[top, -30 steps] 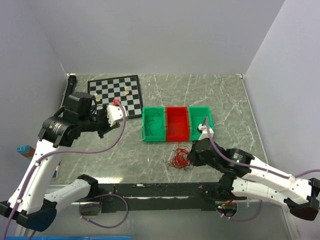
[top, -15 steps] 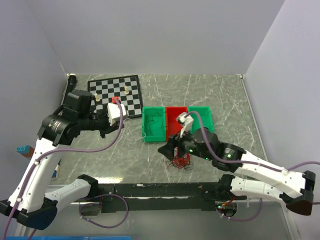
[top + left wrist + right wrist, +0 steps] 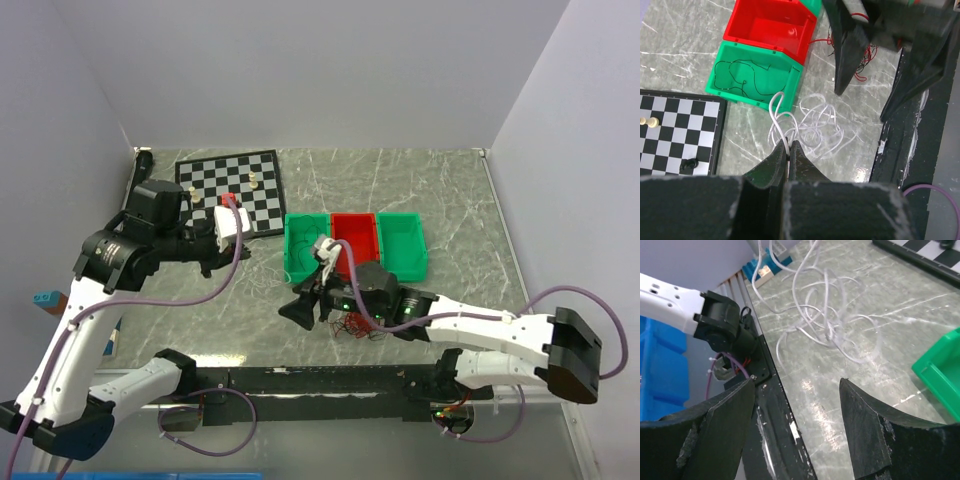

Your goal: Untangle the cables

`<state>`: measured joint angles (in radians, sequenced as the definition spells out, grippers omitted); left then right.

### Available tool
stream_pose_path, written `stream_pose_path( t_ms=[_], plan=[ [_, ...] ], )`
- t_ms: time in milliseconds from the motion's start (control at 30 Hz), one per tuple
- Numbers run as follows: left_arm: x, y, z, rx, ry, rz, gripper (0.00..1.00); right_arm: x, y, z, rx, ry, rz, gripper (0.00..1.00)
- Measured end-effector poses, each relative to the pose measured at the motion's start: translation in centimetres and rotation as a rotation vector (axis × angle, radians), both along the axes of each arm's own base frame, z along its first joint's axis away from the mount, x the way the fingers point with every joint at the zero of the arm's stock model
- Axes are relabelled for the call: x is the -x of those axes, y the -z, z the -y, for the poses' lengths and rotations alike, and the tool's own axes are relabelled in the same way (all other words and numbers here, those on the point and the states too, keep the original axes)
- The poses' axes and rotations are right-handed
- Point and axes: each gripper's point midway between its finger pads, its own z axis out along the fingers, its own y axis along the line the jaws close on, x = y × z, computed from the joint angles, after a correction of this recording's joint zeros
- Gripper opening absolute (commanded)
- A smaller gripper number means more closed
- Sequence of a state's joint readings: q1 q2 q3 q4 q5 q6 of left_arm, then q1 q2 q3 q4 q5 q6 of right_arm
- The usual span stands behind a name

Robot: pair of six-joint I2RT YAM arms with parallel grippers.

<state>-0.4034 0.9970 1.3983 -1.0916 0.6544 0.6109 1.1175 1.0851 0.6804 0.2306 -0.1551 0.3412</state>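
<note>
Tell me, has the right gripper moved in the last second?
Yes. The right gripper swung left, from in front of the right green bin to in front of the left green bin.

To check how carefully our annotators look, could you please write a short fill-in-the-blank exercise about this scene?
The left fingers are shut on a ___ cable. The right fingers stand ___ above the table. The thin dark wire lies in a ___ bin.
Missing words: white; open; green.
</note>
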Motion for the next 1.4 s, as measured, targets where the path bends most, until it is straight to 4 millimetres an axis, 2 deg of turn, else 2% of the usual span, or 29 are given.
stream_pose_path(
  t_ms=[233, 333, 500, 667, 733, 967, 1233, 1300, 1400],
  plan=[
    [-0.1, -0.3, 0.2, 0.008, -0.001, -0.004, 0.01, -0.3, 2.5, -2.1, 0.032, -0.023, 0.009, 0.75],
    [-0.1, -0.5, 0.2, 0.014, -0.005, -0.007, 0.01, -1.0, 2.8, -2.6, 0.038, -0.005, 0.022, 0.7],
    [-0.1, -0.7, 0.4, 0.022, -0.004, -0.018, 0.01, -2.9, 2.5, -3.6, 0.057, 0.065, 0.043, 0.45],
    [-0.3, -0.5, 0.6, 0.019, -0.005, -0.032, 0.01, -4.1, 2.1, -3.8, 0.06, 0.128, 0.047, 0.09],
    [-0.4, -0.4, 0.6, 0.02, -0.007, -0.038, 0.01, -4.3, 2.3, -3.6, 0.063, 0.148, 0.033, 0.01],
    [-0.6, -0.5, 0.5, 0.022, -0.025, -0.042, 0.01, -4.3, 3.6, -2.8, 0.108, 0.17, -0.001, 0.07],
    [-2.3, -1.6, 0.4, 0.045, -0.103, 0.006, 0.01, -3.1, 4.9, -0.8, 0.134, 0.181, -0.049, 0.01],
    [-3.6, -2.8, 0.0, 0.068, -0.177, 0.06, 0.01, -2.5, 5.4, -0.2, 0.142, 0.181, -0.068, 0.0],
    [-5.9, -6.4, -1.2, 0.145, -0.327, 0.199, 0.01, -1.6, 6.7, 0.7, 0.163, 0.184, -0.098, 0.0]
  ],
)
